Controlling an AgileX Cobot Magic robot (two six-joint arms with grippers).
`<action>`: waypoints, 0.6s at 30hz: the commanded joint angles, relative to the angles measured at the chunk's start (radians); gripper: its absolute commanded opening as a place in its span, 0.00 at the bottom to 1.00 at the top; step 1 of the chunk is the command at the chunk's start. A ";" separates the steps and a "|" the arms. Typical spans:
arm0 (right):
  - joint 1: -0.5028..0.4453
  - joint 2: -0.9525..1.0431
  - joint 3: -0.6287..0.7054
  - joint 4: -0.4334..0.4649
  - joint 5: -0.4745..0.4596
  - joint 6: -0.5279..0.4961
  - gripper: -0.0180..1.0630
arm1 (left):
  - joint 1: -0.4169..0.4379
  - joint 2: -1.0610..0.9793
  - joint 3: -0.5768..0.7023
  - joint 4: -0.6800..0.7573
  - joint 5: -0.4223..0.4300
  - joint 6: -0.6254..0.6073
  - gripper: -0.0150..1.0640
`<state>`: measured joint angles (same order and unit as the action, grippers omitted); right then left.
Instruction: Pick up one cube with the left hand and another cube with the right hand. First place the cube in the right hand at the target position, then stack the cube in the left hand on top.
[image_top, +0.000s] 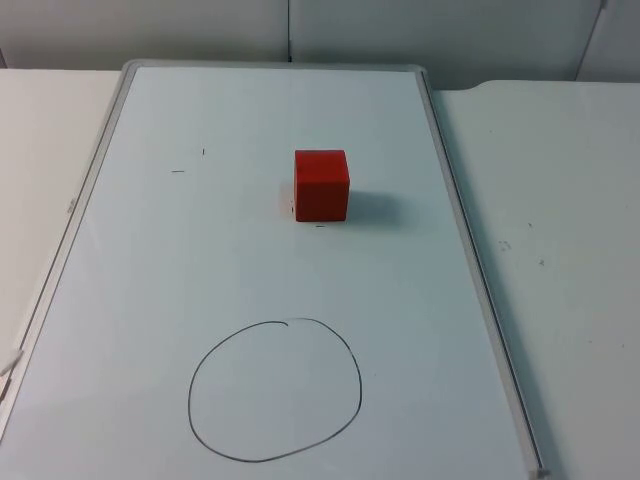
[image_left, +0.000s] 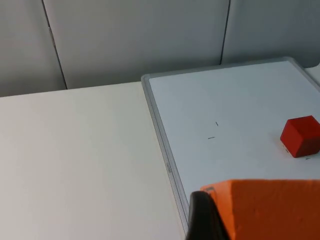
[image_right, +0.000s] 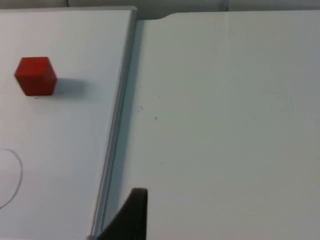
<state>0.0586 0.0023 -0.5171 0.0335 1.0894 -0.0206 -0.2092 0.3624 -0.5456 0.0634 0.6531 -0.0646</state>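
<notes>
A red cube (image_top: 321, 185) sits on the whiteboard (image_top: 150, 300), beyond the hand-drawn black circle (image_top: 275, 390) that lies near the board's front. The red cube (image_left: 301, 136) also shows far off in the left wrist view. My left gripper (image_left: 250, 232) is shut on an orange cube (image_left: 272, 205), whose side lies against the black fingertip (image_left: 202, 217), above the board's left frame (image_left: 162, 150). My right gripper (image_right: 131, 217) hangs over the board's right frame (image_right: 114, 150), well away from the red cube (image_right: 35, 75).
The whiteboard has a grey frame (image_top: 470, 250) with bare white table (image_top: 560, 250) on both sides. The grey partition wall (image_left: 125, 40) closes off the far end. A few small pen marks (image_top: 190, 162) dot the board.
</notes>
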 joint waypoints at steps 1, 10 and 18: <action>-0.004 0.005 -0.005 0.074 0.006 -0.052 0.97 | -0.007 -0.007 0.002 -0.002 -0.007 0.002 0.03; -0.004 0.301 -0.094 0.229 -0.128 -0.177 0.94 | -0.007 -0.007 0.002 -0.001 -0.007 0.003 0.03; -0.004 0.797 -0.363 0.403 -0.206 -0.359 0.90 | -0.007 -0.007 0.002 -0.003 -0.007 0.003 0.03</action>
<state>0.0586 0.7567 -0.8588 0.4120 0.9054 -0.3514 -0.2092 0.3624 -0.5442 0.0634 0.6531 -0.0588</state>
